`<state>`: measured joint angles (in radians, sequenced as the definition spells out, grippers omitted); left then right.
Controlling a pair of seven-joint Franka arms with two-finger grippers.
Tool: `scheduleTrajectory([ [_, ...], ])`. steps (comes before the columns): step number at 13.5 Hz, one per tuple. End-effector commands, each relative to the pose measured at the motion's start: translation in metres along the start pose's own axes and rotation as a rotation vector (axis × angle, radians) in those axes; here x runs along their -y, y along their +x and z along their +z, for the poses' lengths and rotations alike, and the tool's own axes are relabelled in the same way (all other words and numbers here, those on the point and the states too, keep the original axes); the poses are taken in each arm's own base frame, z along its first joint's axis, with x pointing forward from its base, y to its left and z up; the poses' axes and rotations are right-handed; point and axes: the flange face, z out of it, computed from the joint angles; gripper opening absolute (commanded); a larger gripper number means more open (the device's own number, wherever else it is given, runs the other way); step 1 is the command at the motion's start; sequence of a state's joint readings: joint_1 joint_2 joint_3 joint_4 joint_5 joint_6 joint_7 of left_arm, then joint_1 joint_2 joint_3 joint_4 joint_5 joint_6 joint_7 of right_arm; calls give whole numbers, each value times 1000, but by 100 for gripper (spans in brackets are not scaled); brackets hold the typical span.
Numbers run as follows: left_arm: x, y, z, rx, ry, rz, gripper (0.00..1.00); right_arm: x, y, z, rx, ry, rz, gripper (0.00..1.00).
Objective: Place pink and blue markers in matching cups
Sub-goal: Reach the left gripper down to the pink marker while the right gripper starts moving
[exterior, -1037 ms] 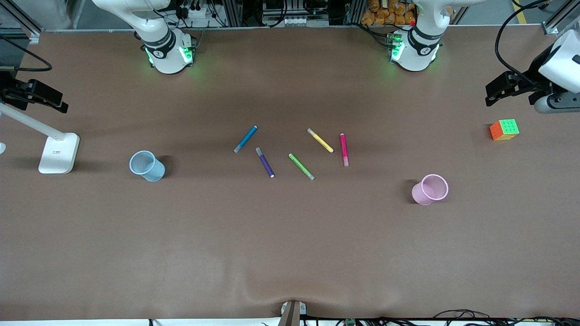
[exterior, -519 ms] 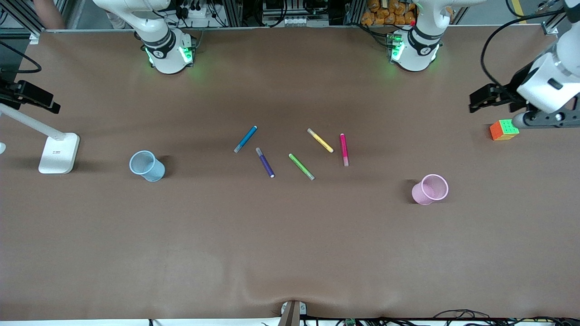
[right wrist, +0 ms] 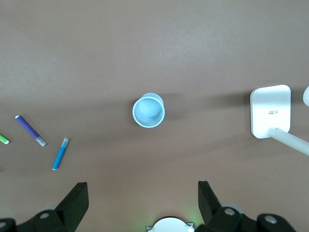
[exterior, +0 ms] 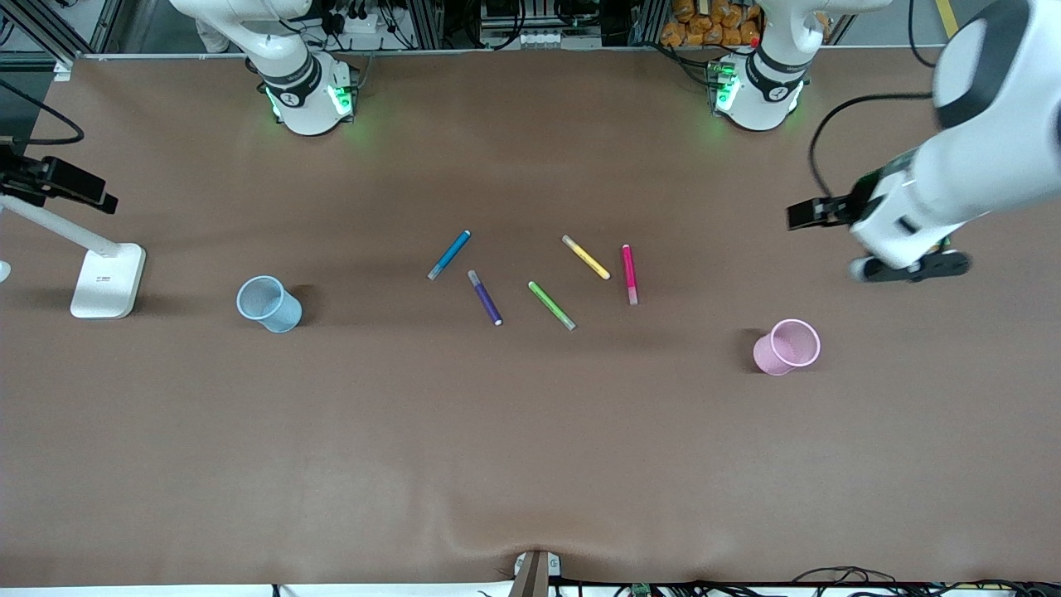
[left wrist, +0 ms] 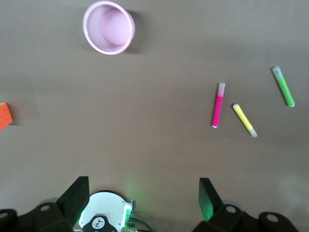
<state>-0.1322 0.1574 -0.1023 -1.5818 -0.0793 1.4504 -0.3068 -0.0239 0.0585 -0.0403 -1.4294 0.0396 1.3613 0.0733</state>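
Well apart, pink marker (exterior: pixel 629 274) and pink cup (exterior: pixel 786 347) lie.

Counts of objects on the brown table, by kind.

Five slim markers with pale caps lie in the centre of the front view: one sky-blue marker (exterior: pixel 449 254), one dark purple marker (exterior: pixel 485 297), one green marker (exterior: pixel 551 305), one yellow marker (exterior: pixel 586 257) and one magenta-pink marker (exterior: pixel 629 274). Two small translucent plastic cups: one light blue cup (exterior: pixel 267 303) at centre left of the frame, one light pink cup (exterior: pixel 787 347) at centre right. One white lamp base with a slanted stem (exterior: pixel 106 279) at the left edge. One orange-faced cube (left wrist: pixel 4 115) shows at the left wrist view's edge.
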Motion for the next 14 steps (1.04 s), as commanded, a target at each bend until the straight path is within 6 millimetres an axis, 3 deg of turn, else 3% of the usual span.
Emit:
scheduleTrajectory([
  [1, -27, 12, 31, 21, 29, 14, 100, -5, 9, 7, 3, 21, 12, 100],
  [2, -35, 16, 47, 21, 34, 23, 100, -4, 24, 26, 35, 15, 3, 100],
  [6, -68, 23, 117, -48, 24, -7, 100, 0, 32, 33, 40, 1, -7, 100],
  [9, -117, 22, 181, -102, 15, -62, 100, -1, 41, 40, 22, -2, -4, 100],
  [12, -167, 17, 232, -115, 29, -119, 100, -2, 46, 47, 34, -10, -3, 100],
  [14, -185, 17, 260, -149, 73, -137, 100, -5, 52, 56, 51, -2, 5, 100],
])
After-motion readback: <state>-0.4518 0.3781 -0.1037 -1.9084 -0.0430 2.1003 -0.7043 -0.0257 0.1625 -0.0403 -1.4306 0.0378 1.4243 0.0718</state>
